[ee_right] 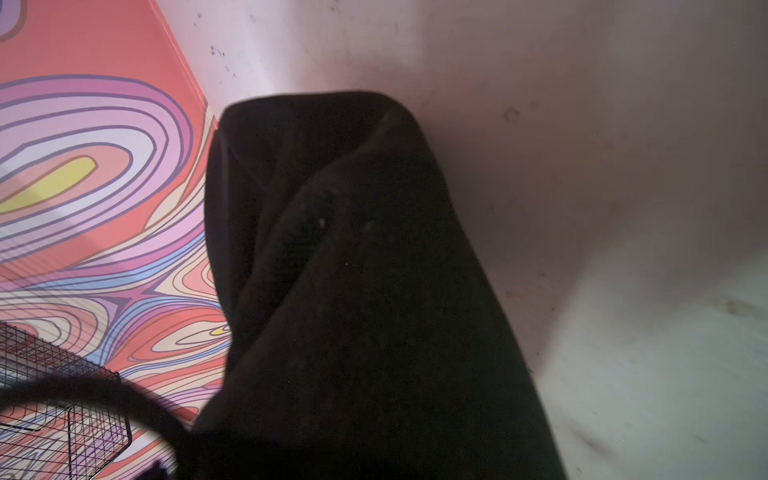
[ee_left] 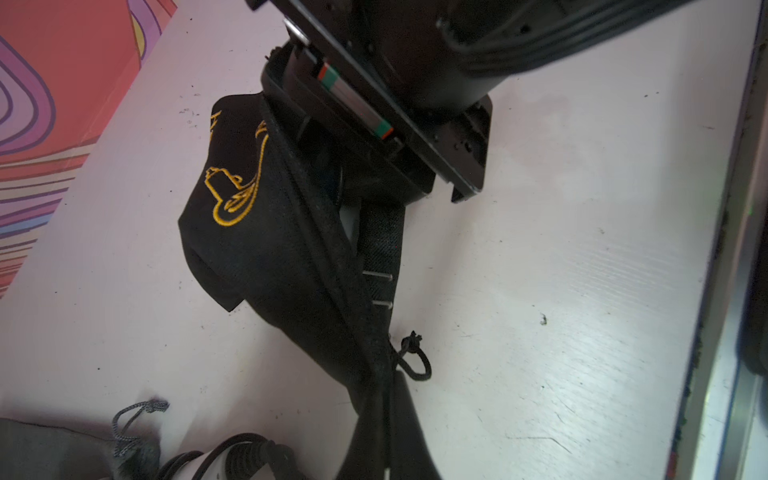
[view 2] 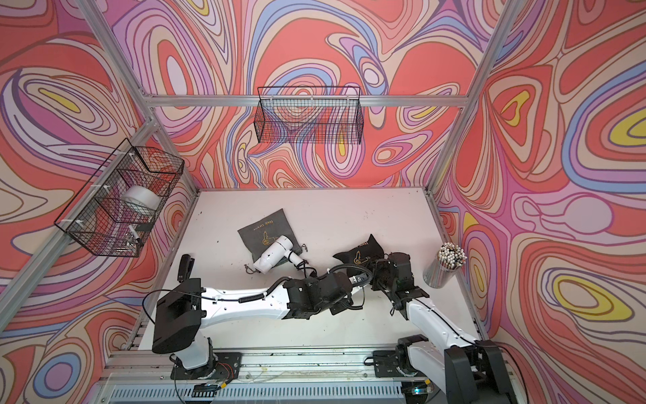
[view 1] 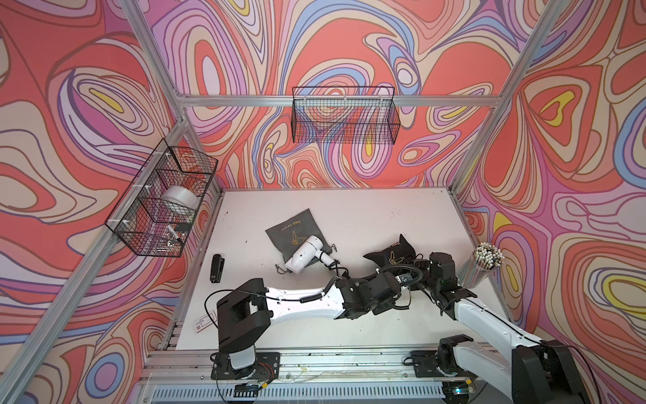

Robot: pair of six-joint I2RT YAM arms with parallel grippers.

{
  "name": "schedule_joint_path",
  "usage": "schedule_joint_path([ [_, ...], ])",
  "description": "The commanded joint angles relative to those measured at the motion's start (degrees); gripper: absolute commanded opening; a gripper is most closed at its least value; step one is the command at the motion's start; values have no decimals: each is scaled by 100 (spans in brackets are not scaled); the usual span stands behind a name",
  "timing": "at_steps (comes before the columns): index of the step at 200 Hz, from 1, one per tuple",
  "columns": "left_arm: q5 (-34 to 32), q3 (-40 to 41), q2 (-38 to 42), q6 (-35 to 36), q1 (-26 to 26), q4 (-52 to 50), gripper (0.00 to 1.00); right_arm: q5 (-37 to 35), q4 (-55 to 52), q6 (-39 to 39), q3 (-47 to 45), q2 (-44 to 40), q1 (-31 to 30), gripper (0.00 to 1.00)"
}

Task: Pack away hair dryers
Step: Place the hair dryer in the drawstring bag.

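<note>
**Arms at work on a pouch.** Two robot arms meet at a black drawstring fabric pouch (view 1: 391, 257) (view 2: 360, 255) with gold embroidery, held up above the right of the white tabletop (view 1: 349, 210) in both top views. The left gripper (ee_left: 384, 399) is clamped tight on the pouch's rim, drawing the cloth taut just beside a knotted black drawstring (ee_left: 411, 345). The right gripper (ee_left: 353, 174) reaches into the pouch's mouth from the opposite end. Its fingertips are buried in fabric and the right wrist view shows only black cloth, so whether they grasp anything cannot be told. A dark, faintly teal gleam shows inside the mouth, too obscured to identify.

The glossy white handheld hair dryer (view 1: 303, 257) (view 2: 274, 254) lies on its side near the table's centre, apart from both grippers. Its barrel rests across the near corner of a flat grey fabric pouch (view 1: 292, 227) with gold print, and its handle points toward the arms. Its black cord (view 1: 337, 267) trails to just beside the left arm.

A black stapler (view 1: 216, 267) lies near the left edge, and a clear tumbler of white-tipped sticks (view 1: 484, 262) stands near the right edge.
</note>
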State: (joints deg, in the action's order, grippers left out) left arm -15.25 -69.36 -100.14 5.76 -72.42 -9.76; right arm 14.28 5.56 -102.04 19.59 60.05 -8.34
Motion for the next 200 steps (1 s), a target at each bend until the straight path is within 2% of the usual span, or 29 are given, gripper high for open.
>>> schedule_joint_path([
  [1,-83,19,-190,328,-204,-860,0,-353,709,-388,205,-156,99,0],
  [33,-227,28,-247,499,-364,-843,0,-421,619,-465,247,-207,94,0],
  [72,241,54,-149,603,-571,-580,0,-447,965,-498,347,73,94,0],
  [94,370,-8,-44,352,-565,-283,0,-496,1018,-259,482,203,89,0],
  [134,499,-434,-41,-213,-445,-481,0,-646,1218,78,421,327,21,0],
  [200,1234,-755,87,-899,22,-713,0,-945,1920,332,281,694,-378,0],
])
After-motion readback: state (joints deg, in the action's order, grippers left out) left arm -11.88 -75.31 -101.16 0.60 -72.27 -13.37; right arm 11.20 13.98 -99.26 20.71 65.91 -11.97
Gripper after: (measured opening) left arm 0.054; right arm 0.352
